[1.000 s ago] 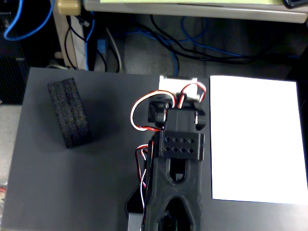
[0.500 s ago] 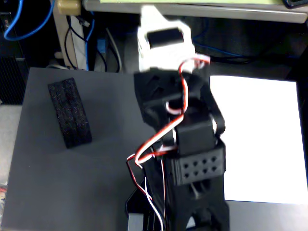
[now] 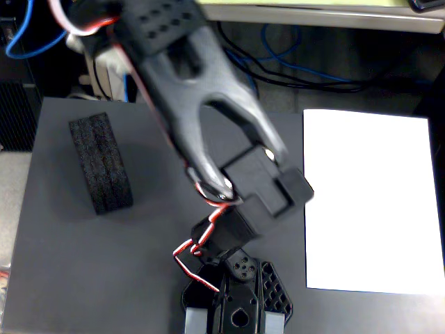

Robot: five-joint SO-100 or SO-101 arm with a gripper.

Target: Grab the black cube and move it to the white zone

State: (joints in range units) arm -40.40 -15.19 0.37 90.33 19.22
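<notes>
Matte black foam is what you're after: the black cube (image 3: 101, 163), really an elongated block with rounded corners and faint lengthwise grooves, lies on the dark grey mat (image 3: 83, 264) near the bench's left edge, toward the far left corner in the fixed view, its long side running roughly front to back. Nothing is touching it. Over on the right side of the bench you have the white zone (image 3: 372, 202), a plain white sheet reaching nearly to the right edge, with nothing lying on it. Between the two, the glossy black arm (image 3: 201, 104) sweeps from the top of the picture down to the bottom centre, blurred, with red and white wires (image 3: 191, 254) looping beside its lower joints. You can see the claw (image 3: 236, 309) at the far side of the bench, high in the picture, but from this angle you cannot tell how far apart its fingers stand, nor whether they hold anything. The block sits well apart from it.
</notes>
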